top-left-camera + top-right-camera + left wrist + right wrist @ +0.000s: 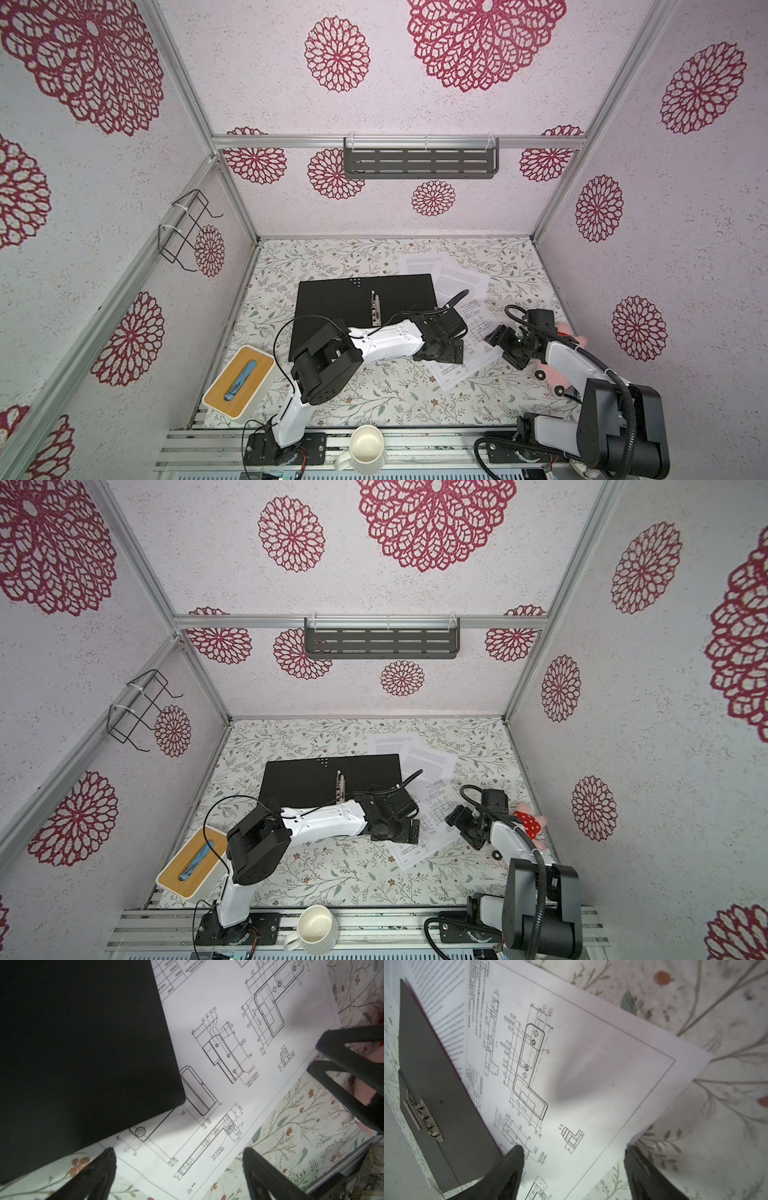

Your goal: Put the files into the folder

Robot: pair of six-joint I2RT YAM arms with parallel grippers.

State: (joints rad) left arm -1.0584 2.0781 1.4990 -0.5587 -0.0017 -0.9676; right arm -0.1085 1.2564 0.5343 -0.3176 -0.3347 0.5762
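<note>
Flat rectangular folder (353, 299), black inside with metal clip (375, 309): open on the floral-patterned desk (374, 395), no paper in it. Left tool (178, 1153): jaws wide, empty, over the folder's near right corner. White sheet of black line drawings (469, 365): just right of the folder, one edge tucked beneath it. Two white printed text sheets (461, 278): behind, overlapping. Right tool (573, 1149): jaws apart, empty, over the drawing's outer edge. Step, as judged: first pick-up. Next move: slide the drawing clear, raise an edge.
</note>
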